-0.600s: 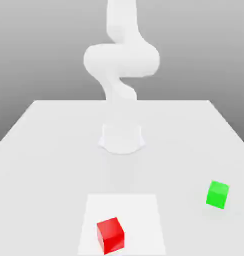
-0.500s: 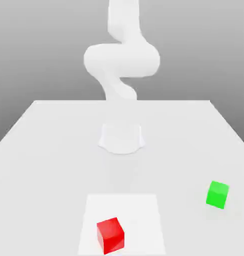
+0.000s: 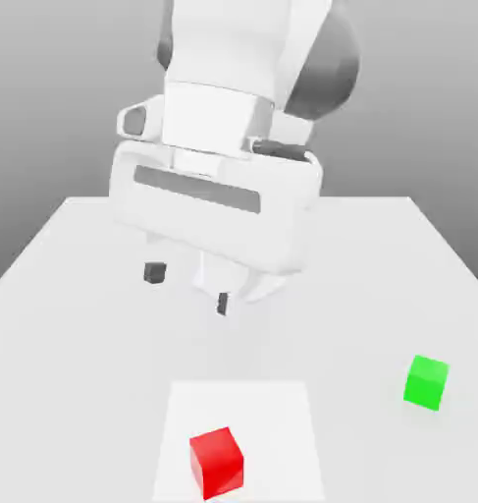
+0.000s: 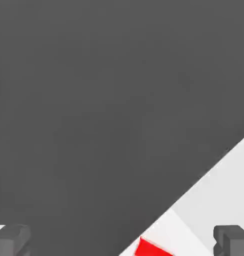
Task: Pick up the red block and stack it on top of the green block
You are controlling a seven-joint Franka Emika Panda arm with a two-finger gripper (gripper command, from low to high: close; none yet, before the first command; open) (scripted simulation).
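Fingers (image 3: 188, 288) spread wide above table (image 3: 76, 295), red block (image 3: 217, 462) apparently untouched.

The red block (image 3: 217, 461), a plain bright cube, sits flat on the near desk (image 3: 76, 324), slightly turned. The green block (image 3: 426, 382), alike in size, rests well apart toward the exterior view's right.

This is looking like a simulated robot test scene rather than a real room. A plain white tabletop (image 3: 76, 295) is sitting against a featureless grey gradient backdrop (image 3: 419, 98), with no walls or furniture. A smooth white robot arm (image 3: 233, 88) is hanging over it, and 2 flat-shaded cubes, a red block (image 3: 217, 461) and a green block (image 3: 426, 382), are resting on the surface, all rendered without texture.
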